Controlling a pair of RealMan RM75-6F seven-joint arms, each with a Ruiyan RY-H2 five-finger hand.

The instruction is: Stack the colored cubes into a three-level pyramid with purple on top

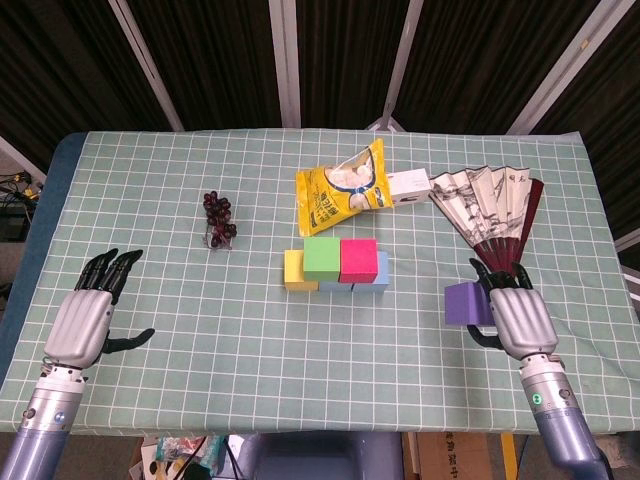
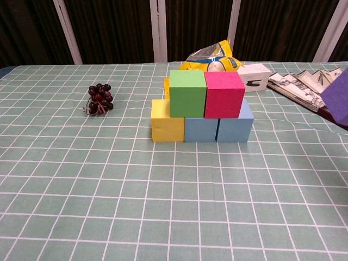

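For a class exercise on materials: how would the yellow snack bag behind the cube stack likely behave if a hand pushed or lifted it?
The yellow snack bag looks puffed and crinkled, so it would probably dent and crackle rather than stay stiff. It seems light for its size, likely sliding on the tablecloth when pushed. Its glossy film may slip in a hand's hold.

Bright even overhead light, worktop (image 1: 180, 270) evenly lit, background beyond it dark, shadows soft and short beside the cubes, both views sharp, purple cube (image 2: 338, 97) cropped at chest-view edge, no strong glare
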